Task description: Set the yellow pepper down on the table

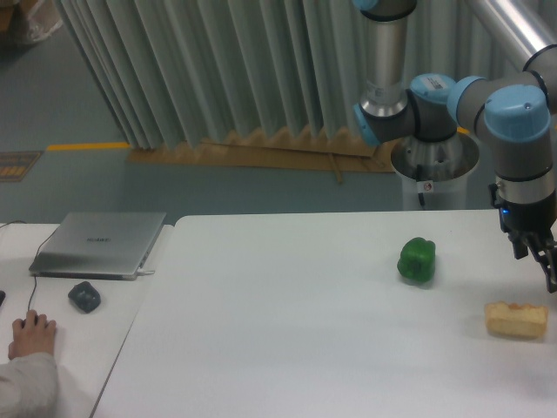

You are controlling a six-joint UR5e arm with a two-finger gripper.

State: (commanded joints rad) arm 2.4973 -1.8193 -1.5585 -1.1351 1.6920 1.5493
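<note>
At the right edge of the large white rounded-corner table (287,322), your black two-finger gripper (546,261) hangs well above the tan bread-like chunk (517,319), partly cut off by the frame. You cannot tell how far its fingers are parted, and nothing can be seen held between them. The yellow pepper does not show anywhere in this view.

Taking the bread chunk as your landmark: it lies nearest you, close to the table's right side. Left of it and a little farther back sits one glossy green bell pepper (417,259), well apart from the chunk and from the gripper.

Far to the left of the chunk, on the smaller white desk (104,305) that adjoins the table, you have a person's hand (32,335) in a pale sleeve near the front, one dark rounded object (84,297) behind it, and one closed silver laptop (98,244) farther back.

Beyond the chunk, the grey-and-blue arm (487,109) rises from a metal pedestal (433,170) before the pleated curtain (218,70).
</note>
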